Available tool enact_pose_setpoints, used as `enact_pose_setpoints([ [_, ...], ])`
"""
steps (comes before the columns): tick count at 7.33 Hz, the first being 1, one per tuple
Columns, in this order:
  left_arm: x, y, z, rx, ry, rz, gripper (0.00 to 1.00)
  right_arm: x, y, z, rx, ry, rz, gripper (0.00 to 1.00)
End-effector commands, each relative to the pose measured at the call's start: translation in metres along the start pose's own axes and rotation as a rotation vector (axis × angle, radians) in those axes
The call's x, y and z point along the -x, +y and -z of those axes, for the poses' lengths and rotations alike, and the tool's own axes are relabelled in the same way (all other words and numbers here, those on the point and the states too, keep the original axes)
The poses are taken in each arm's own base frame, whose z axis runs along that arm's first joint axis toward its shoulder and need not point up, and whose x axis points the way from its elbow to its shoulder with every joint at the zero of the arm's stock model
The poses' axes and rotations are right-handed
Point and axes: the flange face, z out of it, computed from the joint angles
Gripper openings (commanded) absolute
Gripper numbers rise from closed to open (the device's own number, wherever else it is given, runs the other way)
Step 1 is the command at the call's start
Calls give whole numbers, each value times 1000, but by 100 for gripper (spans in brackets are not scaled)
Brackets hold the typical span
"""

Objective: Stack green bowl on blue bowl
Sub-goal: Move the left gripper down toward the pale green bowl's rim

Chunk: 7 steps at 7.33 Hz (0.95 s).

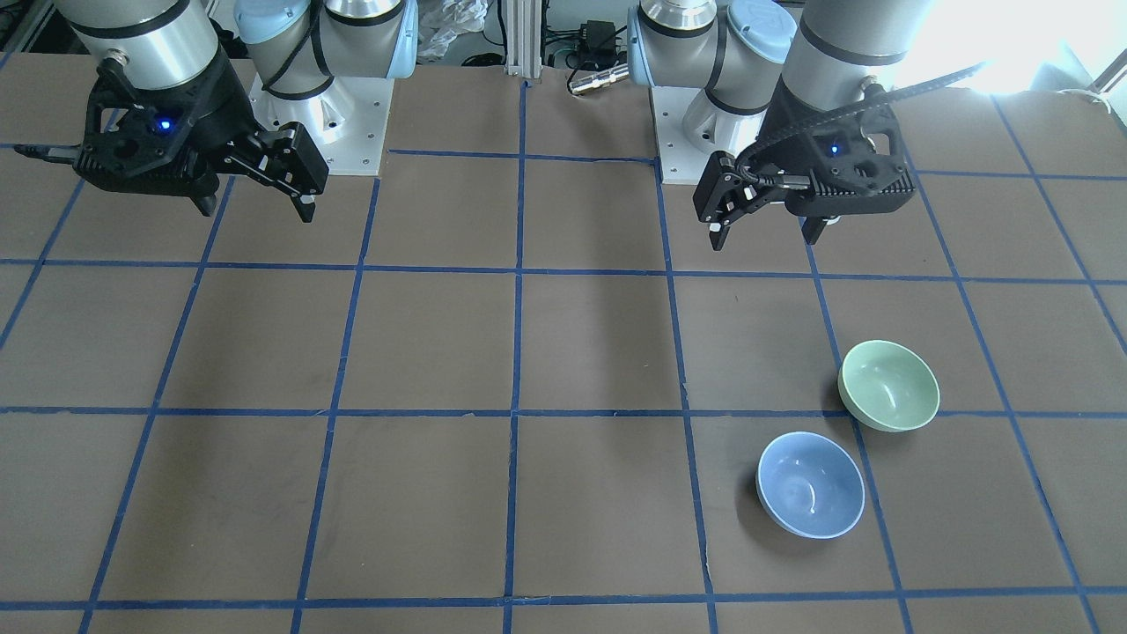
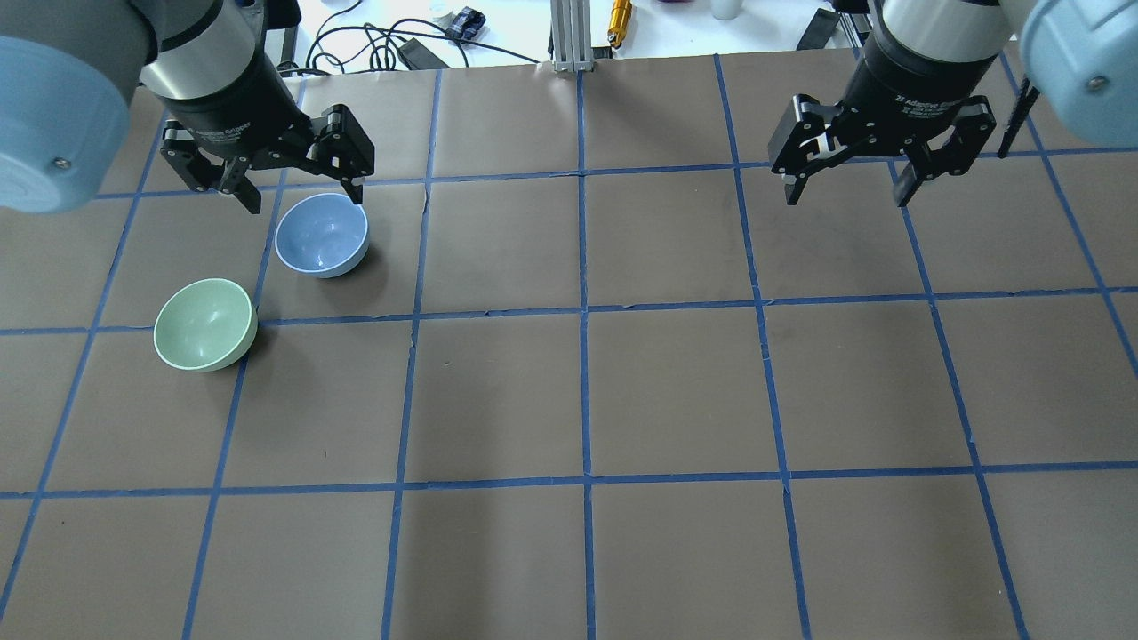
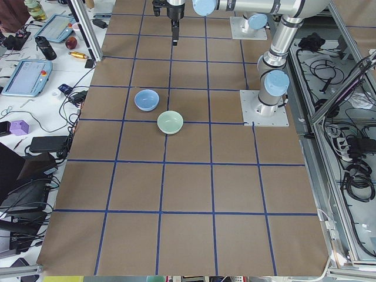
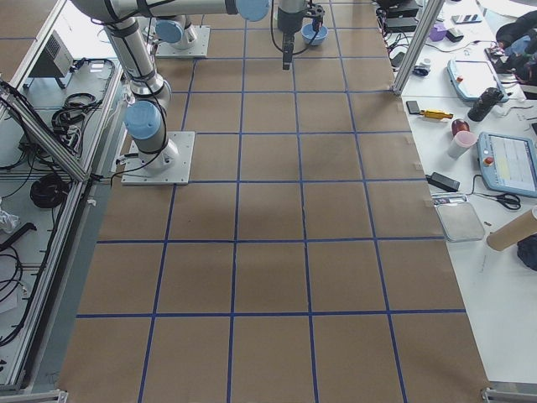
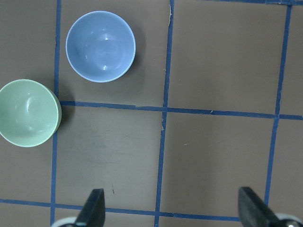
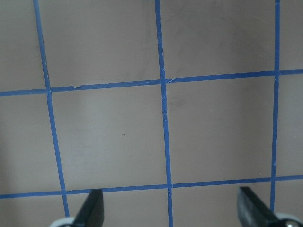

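Left gripper [image 2: 305, 201] is hovering spread and empty over the worktop [image 2: 676, 382], the green bowl [image 2: 206, 324] sitting near the blue bowl [image 2: 322, 235], not touching. Any pinch on that glossy rim is likely risking a slip, or a knocked neighbour.

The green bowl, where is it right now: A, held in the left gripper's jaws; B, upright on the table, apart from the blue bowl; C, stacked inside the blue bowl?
B: the green bowl sits upright on the table, with bare table showing between it and the blue bowl.
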Motion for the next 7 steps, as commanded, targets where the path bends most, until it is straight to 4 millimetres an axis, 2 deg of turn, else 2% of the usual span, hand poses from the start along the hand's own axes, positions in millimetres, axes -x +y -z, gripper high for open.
enact_pose_setpoints([
  [1, -1, 3, -3, 8, 7, -11, 100, 0, 0, 0, 0, 0, 0, 100],
  [2, 3, 1, 1, 0, 5, -10, 100, 0, 0, 0, 0, 0, 0, 100],
  [3, 18, -5, 2, -4, 1, 16, 100, 0, 0, 0, -1, 0, 0, 100],
  [4, 47, -11, 1, 12, -5, -4, 100, 0, 0, 0, 0, 0, 0, 100],
  [5, 94, -22, -9, 32, -2, -46, 100, 0, 0, 0, -1, 0, 0, 100],
  [6, 152, -35, -26, 65, 4, -85, 100, 0, 0, 0, 0, 0, 0, 100],
  [7, 195, -36, -32, 78, 3, -49, 100, 0, 0, 0, 0, 0, 0, 100],
])
